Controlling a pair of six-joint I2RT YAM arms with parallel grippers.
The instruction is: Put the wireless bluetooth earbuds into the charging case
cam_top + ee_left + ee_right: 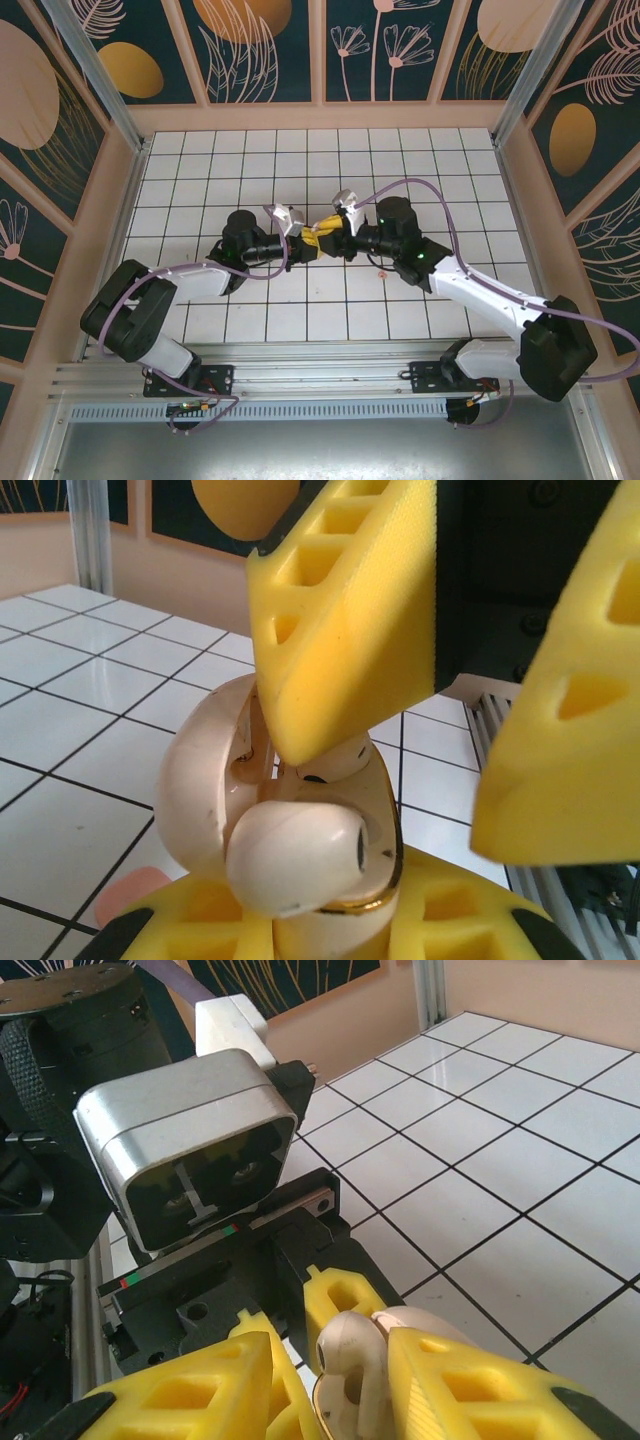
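The left hand [330, 935] is clenched on the open charging case [200, 790], mouth up and lid swung aside. One earbud [295, 865] rests in the case just above that hand. The other [325, 768] sits directly beneath one fingertip [300, 730] of the right hand [340, 1355], which is released, fingers apart. The seating push likely runs straight down.

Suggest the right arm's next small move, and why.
Probably ease the right gripper down a touch. The left gripper grips the open charging case, and one right fingertip sits on the rear earbud, which seems not quite seated. The front earbud lies in the case too.
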